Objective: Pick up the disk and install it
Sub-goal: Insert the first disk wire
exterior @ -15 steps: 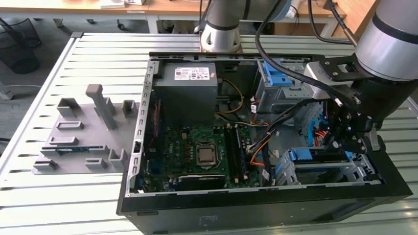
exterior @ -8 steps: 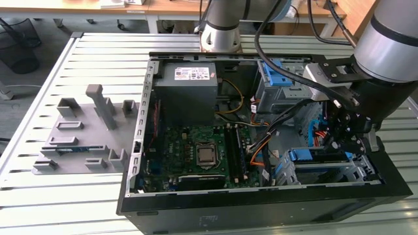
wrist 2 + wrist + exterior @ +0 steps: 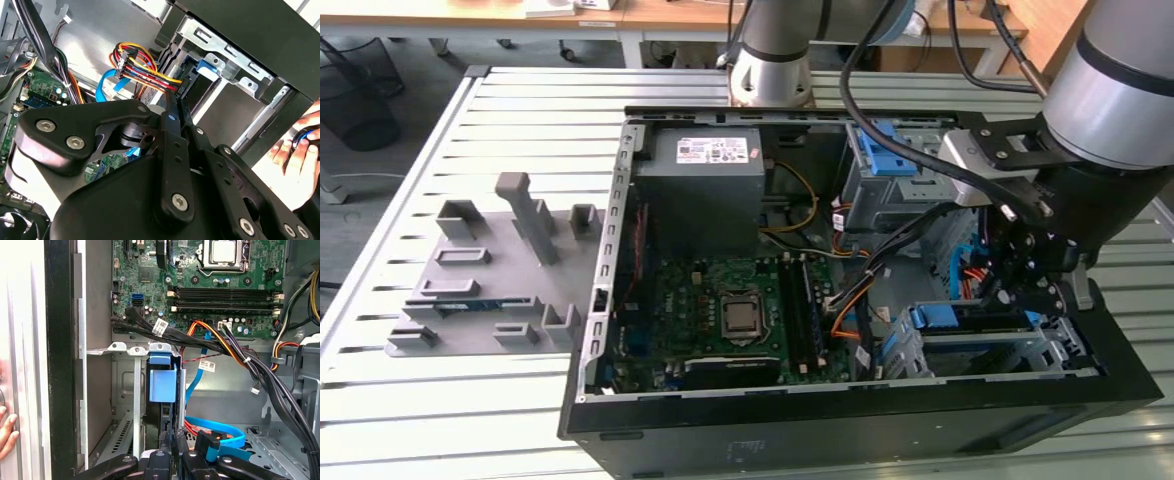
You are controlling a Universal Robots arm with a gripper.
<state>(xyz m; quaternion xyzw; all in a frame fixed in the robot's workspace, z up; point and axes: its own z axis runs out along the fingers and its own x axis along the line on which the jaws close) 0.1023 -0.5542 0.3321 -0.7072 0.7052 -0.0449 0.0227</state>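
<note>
**A:** How many of each do you count?

**B:** One arm, one pincer, and one open computer case lying on the slatted bench. There is one grey holder with several slots, just beside the case on the exterior view's left. I also see one processor on the one green board.

**A:** What is inside the case?

**B:** The board, a grey power box, bundles of cables, and two metal cages with blue parts. The disk stands on edge in the lower cage, near the front corner of the case. Its blue frame faces the opening.

**A:** And the pincer?

**B:** It is down inside the case, right at the disk. It is clenched.

**A:** What does each view show that the others lack?

**B:** The exterior view takes in the bench, the holder and the upper cage. The first wrist view shows a loose blue flat cable on the case floor beside the disk. In both wrist views a person's hand rests outside the case wall. The second wrist view shows a bunch of red, yellow and black wires near the cage.
</note>
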